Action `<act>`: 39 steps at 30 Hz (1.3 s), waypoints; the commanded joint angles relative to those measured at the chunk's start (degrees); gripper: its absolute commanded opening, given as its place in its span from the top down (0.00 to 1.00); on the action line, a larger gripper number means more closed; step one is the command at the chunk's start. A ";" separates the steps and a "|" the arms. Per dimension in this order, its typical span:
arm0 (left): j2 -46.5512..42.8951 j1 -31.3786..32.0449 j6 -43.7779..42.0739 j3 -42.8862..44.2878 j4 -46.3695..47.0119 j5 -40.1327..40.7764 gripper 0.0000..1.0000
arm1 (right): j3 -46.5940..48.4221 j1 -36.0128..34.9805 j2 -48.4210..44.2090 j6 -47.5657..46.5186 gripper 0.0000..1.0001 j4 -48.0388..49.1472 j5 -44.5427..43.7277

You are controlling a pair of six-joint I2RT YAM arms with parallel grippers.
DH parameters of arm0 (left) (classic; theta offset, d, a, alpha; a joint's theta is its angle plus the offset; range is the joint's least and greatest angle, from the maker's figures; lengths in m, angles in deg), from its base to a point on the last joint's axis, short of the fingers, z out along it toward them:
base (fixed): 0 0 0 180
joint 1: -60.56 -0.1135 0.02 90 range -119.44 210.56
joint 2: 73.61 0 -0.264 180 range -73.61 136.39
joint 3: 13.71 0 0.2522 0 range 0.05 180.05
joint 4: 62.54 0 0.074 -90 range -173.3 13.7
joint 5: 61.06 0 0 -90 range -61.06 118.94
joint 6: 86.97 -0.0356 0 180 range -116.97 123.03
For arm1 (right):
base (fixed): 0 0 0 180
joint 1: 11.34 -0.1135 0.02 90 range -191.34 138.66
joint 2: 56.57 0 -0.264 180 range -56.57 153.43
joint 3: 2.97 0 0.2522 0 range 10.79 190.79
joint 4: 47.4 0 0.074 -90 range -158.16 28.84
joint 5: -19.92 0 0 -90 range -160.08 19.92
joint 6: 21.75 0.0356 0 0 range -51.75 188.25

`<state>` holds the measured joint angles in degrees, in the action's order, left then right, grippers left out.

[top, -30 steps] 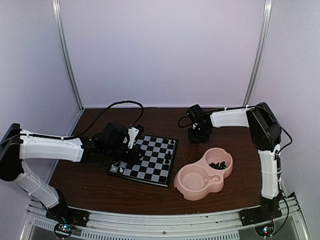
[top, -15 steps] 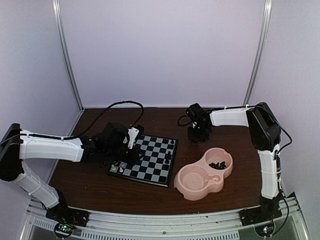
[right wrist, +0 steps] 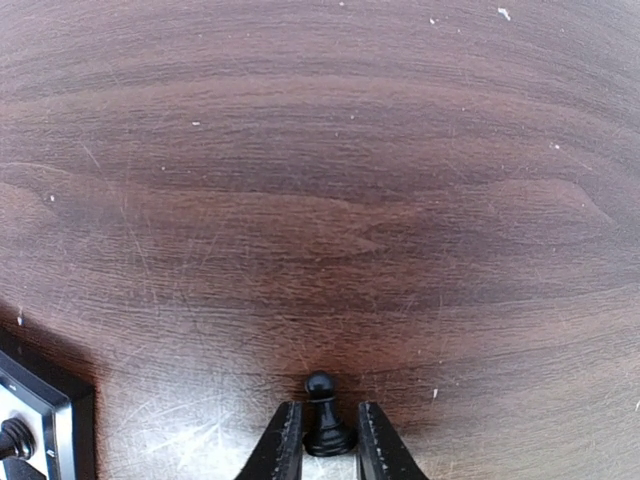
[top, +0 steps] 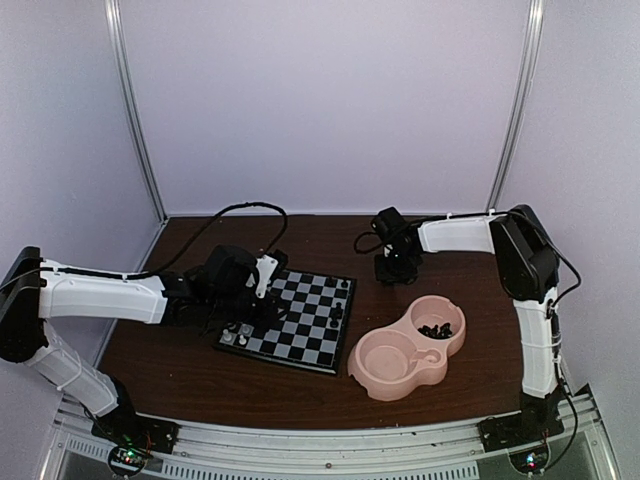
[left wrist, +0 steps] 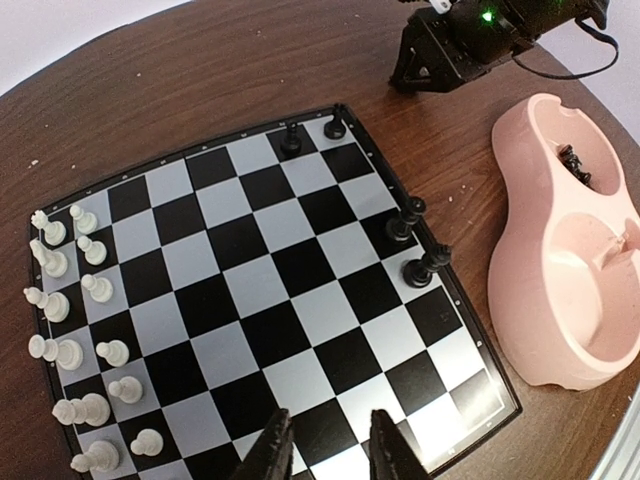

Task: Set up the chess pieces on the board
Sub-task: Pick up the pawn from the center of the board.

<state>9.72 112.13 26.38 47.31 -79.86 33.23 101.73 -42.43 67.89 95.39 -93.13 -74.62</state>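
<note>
The board (top: 300, 322) lies left of the table's middle. White chess pieces (left wrist: 75, 330) stand in two rows along its left edge in the left wrist view. Black chess pieces (left wrist: 415, 245) stand at its right edge, two more (left wrist: 290, 138) at the far corner. My left gripper (left wrist: 330, 455) hovers open over the board's near edge with nothing between its fingers. Beyond the board's far right corner, my right gripper (right wrist: 322, 445) is shut on a black pawn (right wrist: 322, 415) on its side just over the bare wooden table; its fingers press the pawn's base.
A pink double-bowl dish (top: 385, 362) sits right of the board, with several black pieces (top: 437, 329) in its far bowl. The board's corner (right wrist: 40, 410) shows at the lower left of the right wrist view. The left arm's cable loops behind the board.
The right gripper's fingers have closed in on the black pawn. Both arms have stayed nearly where they were.
</note>
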 commanded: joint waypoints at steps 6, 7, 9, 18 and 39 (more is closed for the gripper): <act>-0.49 -2.09 2.68 -0.01 1.03 0.47 0.73 | 2.50 0.36 1.52 -1.15 0.90 -2.58 -3.26; -0.87 -2.23 2.82 -0.29 1.27 0.45 0.73 | 1.95 0.22 0.71 -1.30 0.90 -2.27 -3.82; -1.58 -2.50 3.15 -0.99 1.79 0.48 0.73 | 0.35 -0.20 -1.54 -1.74 0.90 -0.91 -5.33; -2.74 -3.15 4.01 -2.47 3.18 -1.23 0.74 | -9.71 -7.29 -14.50 -9.78 0.90 11.58 -8.36; -4.40 -12.80 15.52 -13.79 33.28 -34.88 0.47 | -20.72 -27.71 -24.80 -29.66 0.88 28.76 -1.46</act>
<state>2.81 100.68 37.72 33.89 -57.76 7.92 81.84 -69.84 44.90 69.31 -66.59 -77.81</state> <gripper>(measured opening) 0.539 0.139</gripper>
